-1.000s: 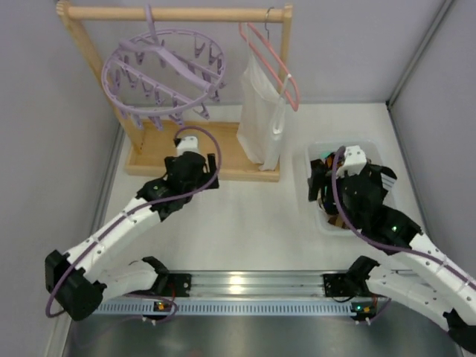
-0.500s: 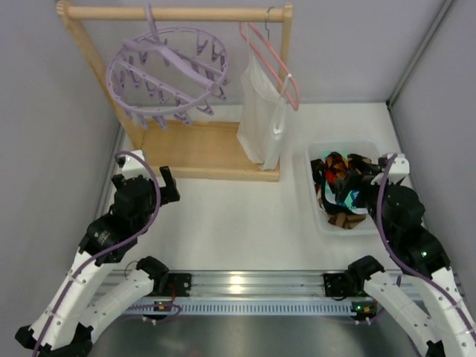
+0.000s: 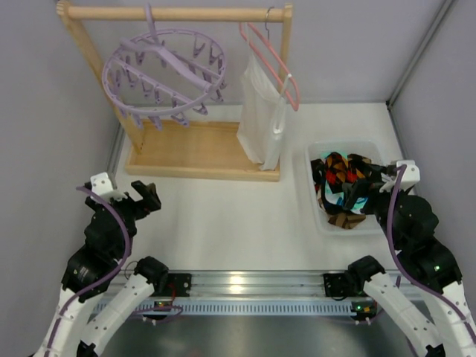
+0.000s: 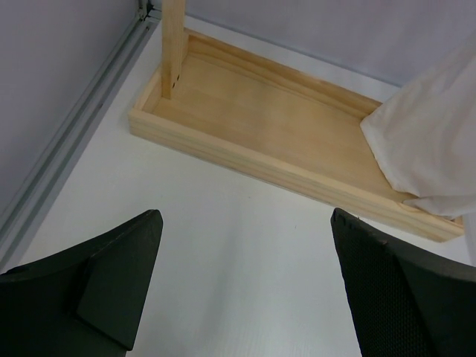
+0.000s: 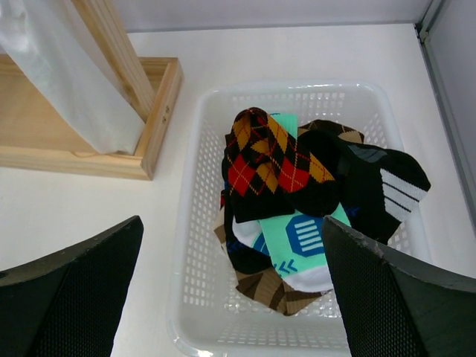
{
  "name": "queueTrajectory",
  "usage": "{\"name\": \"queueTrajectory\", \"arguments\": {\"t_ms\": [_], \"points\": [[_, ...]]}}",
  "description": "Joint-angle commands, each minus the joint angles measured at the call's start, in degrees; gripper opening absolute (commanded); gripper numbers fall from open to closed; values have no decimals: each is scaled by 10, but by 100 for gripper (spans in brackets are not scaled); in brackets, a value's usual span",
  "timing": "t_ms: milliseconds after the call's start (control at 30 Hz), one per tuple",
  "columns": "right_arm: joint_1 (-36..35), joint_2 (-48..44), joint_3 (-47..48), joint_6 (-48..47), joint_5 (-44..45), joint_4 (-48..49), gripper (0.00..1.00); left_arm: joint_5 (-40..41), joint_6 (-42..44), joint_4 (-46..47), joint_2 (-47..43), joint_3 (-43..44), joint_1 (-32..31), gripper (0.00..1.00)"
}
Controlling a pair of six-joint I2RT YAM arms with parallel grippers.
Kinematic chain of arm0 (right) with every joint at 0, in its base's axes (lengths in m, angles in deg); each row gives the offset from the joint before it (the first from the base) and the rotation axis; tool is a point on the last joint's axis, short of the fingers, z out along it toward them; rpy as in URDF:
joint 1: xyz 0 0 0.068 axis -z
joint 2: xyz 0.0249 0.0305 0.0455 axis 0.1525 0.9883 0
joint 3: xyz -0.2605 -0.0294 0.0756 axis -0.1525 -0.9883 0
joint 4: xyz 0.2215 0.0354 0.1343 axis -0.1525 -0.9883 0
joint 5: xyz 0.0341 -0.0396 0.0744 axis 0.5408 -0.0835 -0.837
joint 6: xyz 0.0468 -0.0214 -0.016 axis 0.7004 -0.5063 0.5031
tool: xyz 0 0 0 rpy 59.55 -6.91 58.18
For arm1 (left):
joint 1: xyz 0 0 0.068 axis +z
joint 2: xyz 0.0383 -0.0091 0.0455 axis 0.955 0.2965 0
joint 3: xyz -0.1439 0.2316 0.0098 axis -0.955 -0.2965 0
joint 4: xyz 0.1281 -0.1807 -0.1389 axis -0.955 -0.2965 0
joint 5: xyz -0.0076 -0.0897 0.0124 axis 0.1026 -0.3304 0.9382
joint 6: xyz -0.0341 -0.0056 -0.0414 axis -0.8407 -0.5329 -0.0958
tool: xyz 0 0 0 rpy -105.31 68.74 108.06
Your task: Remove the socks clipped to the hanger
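Observation:
The lavender round hanger point(image 3: 163, 76) hangs from the wooden rail, tilted, and I see no sock on its clips. The socks point(image 3: 341, 186) lie piled in a white basket point(image 3: 320, 217) at the right. In the right wrist view I see a red-orange-black patterned sock point(image 5: 271, 160), a teal one point(image 5: 297, 239) and black ones point(image 5: 364, 186). My right gripper point(image 3: 370, 187) point(image 5: 232, 223) is open and empty, near the basket's near side and above it. My left gripper point(image 3: 135, 202) point(image 4: 244, 223) is open and empty over the bare table, short of the rack's base.
The wooden rack point(image 3: 197, 151) stands at the back left, its base tray point(image 4: 282, 130) ahead of my left gripper. A white sleeveless garment point(image 3: 262, 119) point(image 4: 435, 145) hangs on a thin pink hanger point(image 3: 277, 67). A brown-and-cream argyle sock point(image 5: 279, 286) lies in the basket. Walls stand left and right.
Both arms have risen. The left gripper left the rack's base and moved left. The right gripper moved to the right over the basket. The hanger swings slightly.

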Motion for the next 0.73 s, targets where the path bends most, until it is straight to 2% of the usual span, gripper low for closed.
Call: {"name": "queueTrajectory", "arguments": {"t_ms": [0,433,700], "points": [[1,-14,-7,-8,16,0,100,11,10,25,-1,-11,3,98],[1,-22,-12,-9,19,4,99,-28,22,43,5,-17,42,98],[1,-20,-16,-3,17,10,100,-37,25,45,14,-18,44,98]]}}
